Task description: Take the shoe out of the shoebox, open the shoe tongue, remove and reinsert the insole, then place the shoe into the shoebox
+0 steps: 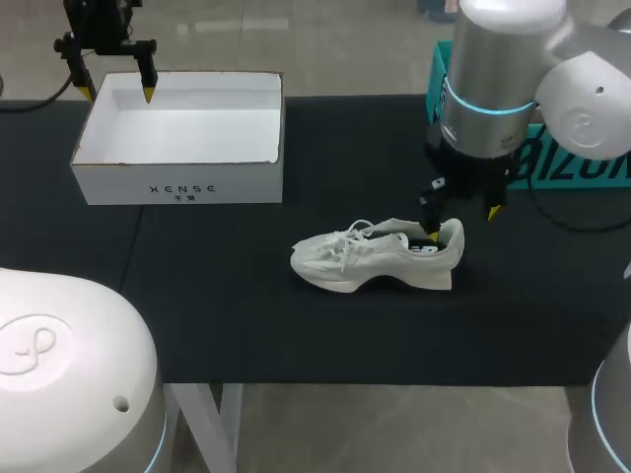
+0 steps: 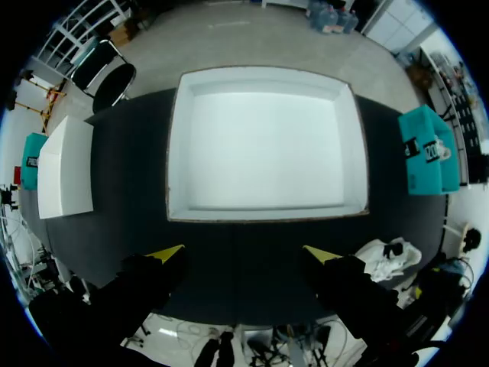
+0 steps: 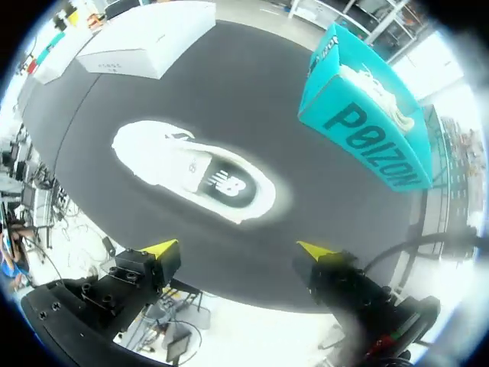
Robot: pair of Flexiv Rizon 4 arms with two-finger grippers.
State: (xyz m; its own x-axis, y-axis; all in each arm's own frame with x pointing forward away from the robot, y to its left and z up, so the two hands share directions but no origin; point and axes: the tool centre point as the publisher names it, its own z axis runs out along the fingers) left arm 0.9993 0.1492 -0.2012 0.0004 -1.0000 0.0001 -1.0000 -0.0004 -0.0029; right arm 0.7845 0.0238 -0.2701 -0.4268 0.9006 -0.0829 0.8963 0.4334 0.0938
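The white shoe (image 1: pixel 380 258) lies on its sole on the black table, toe pointing left, outside the box. It also shows in the right wrist view as the shoe (image 3: pixel 195 172), with its insole in place. My right gripper (image 1: pixel 463 223) hangs open just over the heel; in its own view the right gripper (image 3: pixel 238 249) holds nothing and the shoe lies ahead of it. The white shoebox (image 1: pixel 177 182) stands empty at the back left. My left gripper (image 1: pixel 118 95) hovers open above the box's far left corner. Its own view looks down past the left gripper (image 2: pixel 243 254) into the shoebox (image 2: pixel 263 145).
A teal box (image 1: pixel 582 163) stands at the back right behind my right arm, seen as the teal box (image 3: pixel 367 122) beyond the shoe. A flat white lid-like piece (image 2: pixel 65 164) lies beside the shoebox. Bare black tabletop (image 1: pixel 217 296) stretches in front of the box and shoe.
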